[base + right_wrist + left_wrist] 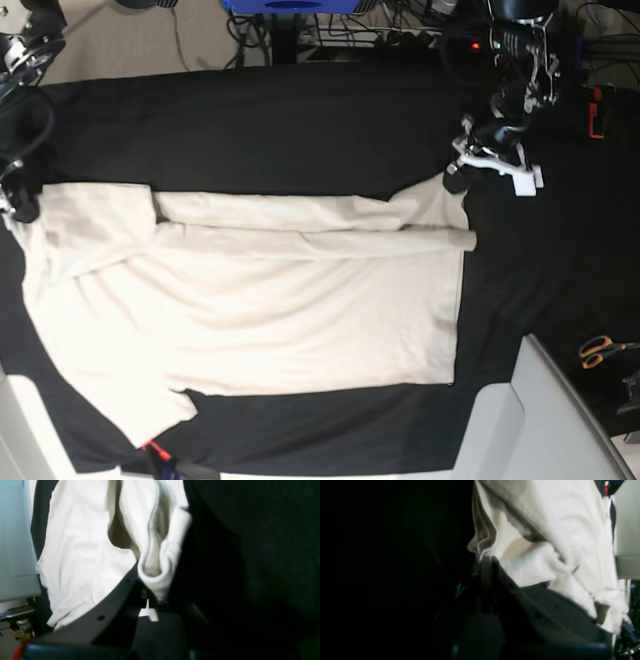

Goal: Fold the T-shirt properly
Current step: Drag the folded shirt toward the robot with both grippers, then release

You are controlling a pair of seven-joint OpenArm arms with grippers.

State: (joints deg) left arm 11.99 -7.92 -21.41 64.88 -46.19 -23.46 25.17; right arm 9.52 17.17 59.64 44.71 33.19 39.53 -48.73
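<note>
The cream T-shirt (pixel 260 310) lies spread across the black table, its far long edge folded over in a narrow strip. My left gripper (pixel 458 178) is at the shirt's far right corner and is shut on the hem there. In the left wrist view the cloth (pixel 545 530) bunches out of the shut left gripper (pixel 486 560). My right gripper (pixel 18 208) sits at the left edge of the base view, shut on the shirt's far left corner. The right wrist view shows a rolled fold of the T-shirt (pixel 82 555) pinched in the right gripper (pixel 147 592).
Orange-handled scissors (pixel 600 350) lie on the table at the right. A pale rigid panel (pixel 530 420) stands at the near right corner and another (pixel 12 430) at the near left. Cables and a blue stand (pixel 290 5) crowd the far edge.
</note>
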